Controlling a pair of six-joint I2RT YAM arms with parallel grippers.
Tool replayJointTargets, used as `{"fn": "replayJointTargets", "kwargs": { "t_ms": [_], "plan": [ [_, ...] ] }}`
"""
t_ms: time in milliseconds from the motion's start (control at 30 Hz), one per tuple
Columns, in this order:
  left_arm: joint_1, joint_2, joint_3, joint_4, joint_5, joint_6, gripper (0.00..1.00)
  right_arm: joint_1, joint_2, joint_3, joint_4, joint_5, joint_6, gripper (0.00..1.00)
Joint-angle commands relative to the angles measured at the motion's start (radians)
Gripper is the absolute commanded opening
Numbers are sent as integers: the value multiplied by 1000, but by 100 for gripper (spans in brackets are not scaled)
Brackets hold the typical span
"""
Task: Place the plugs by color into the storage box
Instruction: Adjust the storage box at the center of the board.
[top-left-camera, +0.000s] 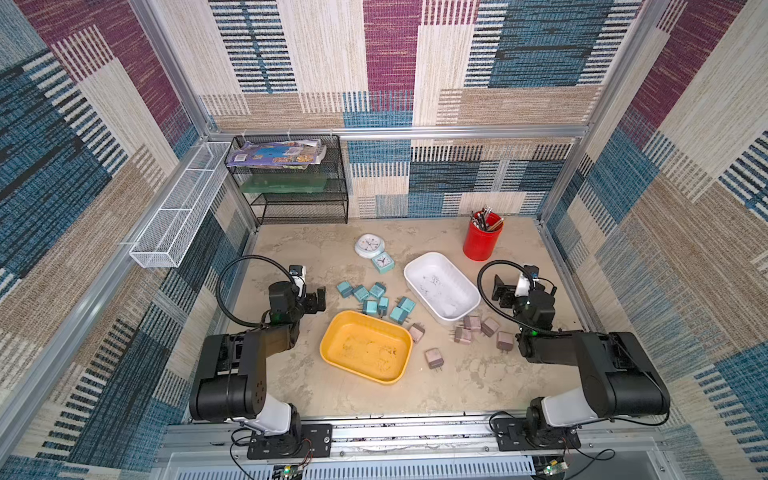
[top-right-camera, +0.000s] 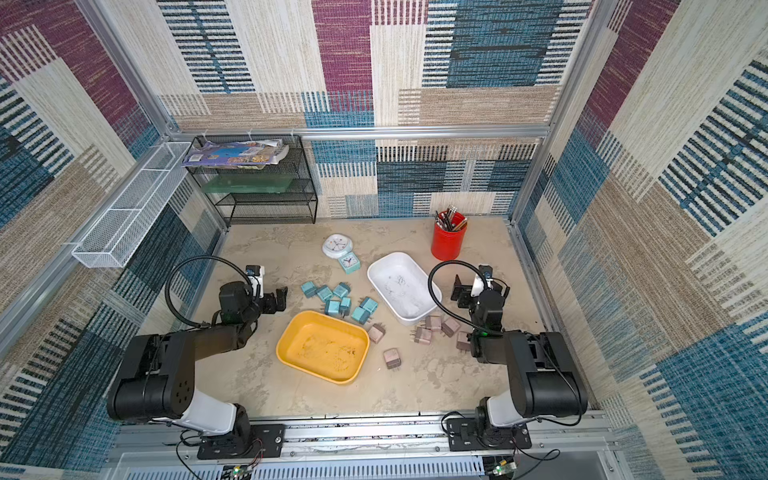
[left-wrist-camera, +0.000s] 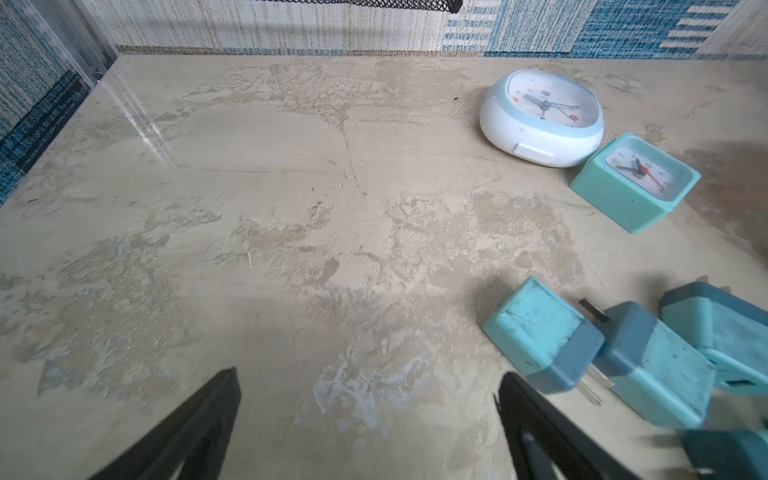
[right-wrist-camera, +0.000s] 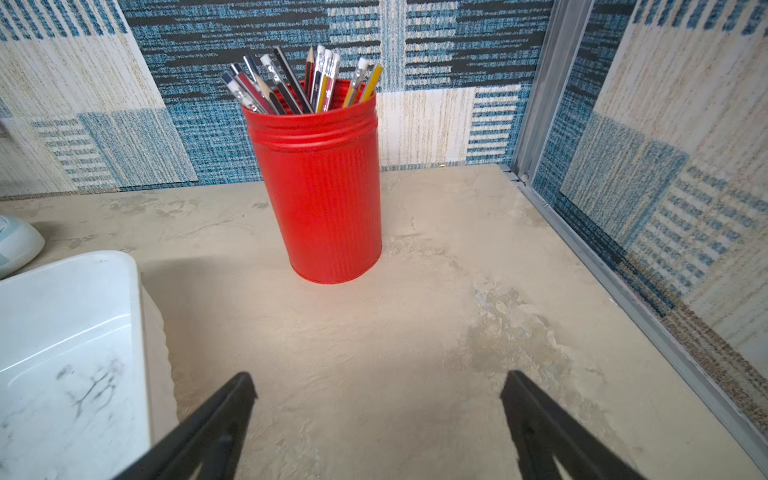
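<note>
Several teal-blue plugs (top-left-camera: 376, 300) lie in a cluster at mid-table, behind the empty yellow storage box (top-left-camera: 365, 347). Several mauve-brown plugs (top-left-camera: 473, 328) are scattered to the right of it, in front of the empty white storage box (top-left-camera: 440, 286). My left gripper (top-left-camera: 319, 300) hovers open just left of the teal cluster; in the left wrist view the gripper (left-wrist-camera: 369, 374) has only bare table between its fingers, and a teal plug (left-wrist-camera: 540, 332) lies close beside one finger. My right gripper (top-left-camera: 500, 291) stands open to the right of the white box (right-wrist-camera: 62, 332), empty (right-wrist-camera: 379, 374).
A white round clock (top-left-camera: 369, 245) and a teal square clock (top-left-camera: 382, 262) sit behind the teal plugs. A red cup of pencils (top-left-camera: 482, 239) stands at the back right. A black mesh shelf (top-left-camera: 295, 183) fills the back left corner, with a white wire basket (top-left-camera: 178, 212) on the left wall.
</note>
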Motion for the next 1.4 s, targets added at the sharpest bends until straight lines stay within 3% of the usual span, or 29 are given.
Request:
{"fn": "replayJointTargets", "kwargs": {
  "t_ms": [0, 900, 933, 1000, 1067, 1233, 1367],
  "plan": [
    [0, -8, -5, 29, 1, -10, 99, 0, 0, 4, 42, 5, 11, 95],
    [0, -12, -5, 29, -6, -14, 99, 1, -5, 7, 42, 19, 15, 95],
    [0, -19, 11, 3, -49, -31, 99, 0, -17, 26, -2, 41, 27, 95],
    [1, -49, 172, -346, -176, -98, 99, -1, -38, 134, -207, 106, 62, 95],
    [5, -23, 348, -604, -204, -119, 99, -7, -26, 256, -420, 111, 89, 95],
    [2, -45, 429, -711, -196, -218, 99, 51, -9, 432, -713, 165, 100, 95],
    [-3, -54, 524, -925, -203, -292, 99, 78, 49, 613, -1019, 199, 184, 95]
  ]
}}
